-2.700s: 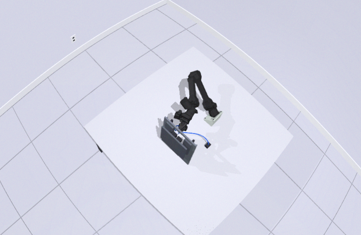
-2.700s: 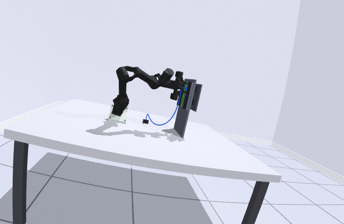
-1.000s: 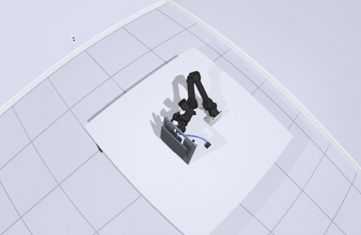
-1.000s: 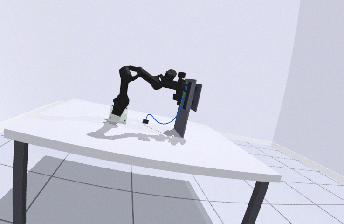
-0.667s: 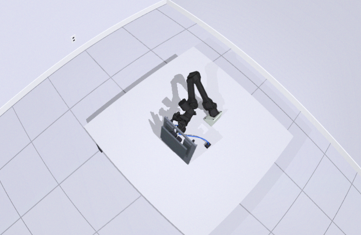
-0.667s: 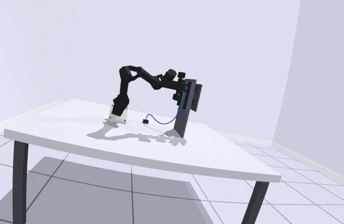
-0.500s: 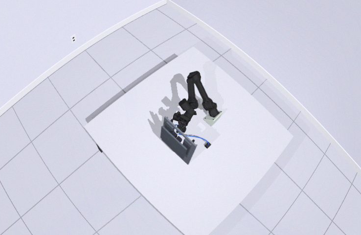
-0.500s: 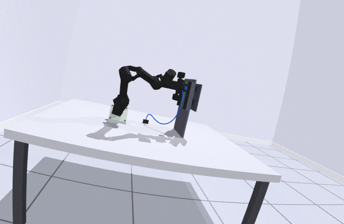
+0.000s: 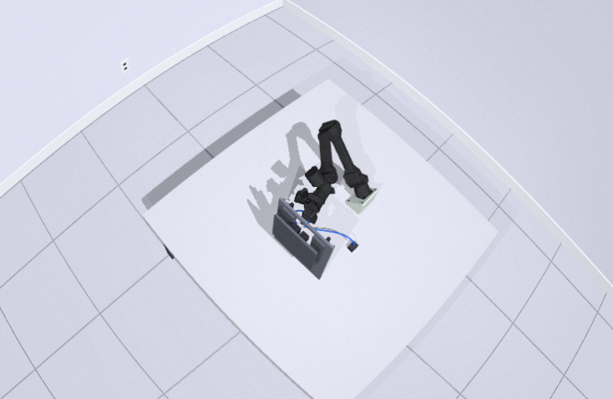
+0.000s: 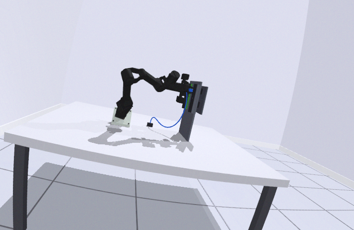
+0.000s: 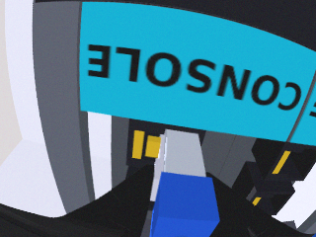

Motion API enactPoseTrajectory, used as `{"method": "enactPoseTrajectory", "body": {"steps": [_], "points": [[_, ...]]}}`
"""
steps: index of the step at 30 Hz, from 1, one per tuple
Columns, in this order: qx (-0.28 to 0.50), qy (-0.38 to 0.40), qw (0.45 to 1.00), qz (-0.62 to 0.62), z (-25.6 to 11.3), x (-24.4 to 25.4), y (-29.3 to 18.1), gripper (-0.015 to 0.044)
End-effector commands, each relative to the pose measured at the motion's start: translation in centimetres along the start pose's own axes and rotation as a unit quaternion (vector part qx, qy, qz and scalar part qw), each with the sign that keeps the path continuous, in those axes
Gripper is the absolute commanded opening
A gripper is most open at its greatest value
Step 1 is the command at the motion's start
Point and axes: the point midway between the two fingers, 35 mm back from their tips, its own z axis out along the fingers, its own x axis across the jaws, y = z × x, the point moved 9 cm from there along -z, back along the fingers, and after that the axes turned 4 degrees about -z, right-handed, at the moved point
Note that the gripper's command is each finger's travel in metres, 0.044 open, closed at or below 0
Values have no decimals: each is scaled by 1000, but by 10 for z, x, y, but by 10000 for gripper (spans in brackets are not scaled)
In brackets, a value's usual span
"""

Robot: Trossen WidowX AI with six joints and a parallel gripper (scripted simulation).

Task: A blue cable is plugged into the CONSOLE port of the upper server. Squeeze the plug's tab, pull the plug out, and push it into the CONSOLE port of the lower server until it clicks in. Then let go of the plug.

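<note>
My gripper point(image 9: 310, 218) point(image 10: 190, 88) point(image 11: 176, 177) is shut on the plug's blue boot point(image 11: 185, 203) point(image 10: 190, 90), with a black finger on each side. The plug's pale grey body point(image 11: 184, 150) points away from the wrist camera, at the port beneath a cyan CONSOLE label point(image 11: 148, 30) that reads upside down. Whether it is seated is hidden. The plug is near the top of the dark upright rack point(image 10: 186, 127) point(image 9: 293, 239). The blue cable point(image 10: 168, 126) point(image 9: 336, 233) hangs from it in a loop.
The cable's other end meets a small black block point(image 9: 352, 246) point(image 10: 149, 124) on the white table point(image 9: 326, 329) point(image 10: 223, 159). Yellow contacts point(image 11: 138, 144) show left of the plug; black parts with yellow strips point(image 11: 281, 162) stand to its right. The arm's pale base plate point(image 10: 125, 121) is behind.
</note>
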Motion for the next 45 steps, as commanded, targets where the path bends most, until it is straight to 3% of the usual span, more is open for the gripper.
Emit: {"method": "enactPoseTrajectory", "body": {"steps": [1, 45], "points": [[1, 0, 1000, -1, -3, 0, -1, 0], [1, 0, 1000, -1, -26, 0, -6, 0]]}}
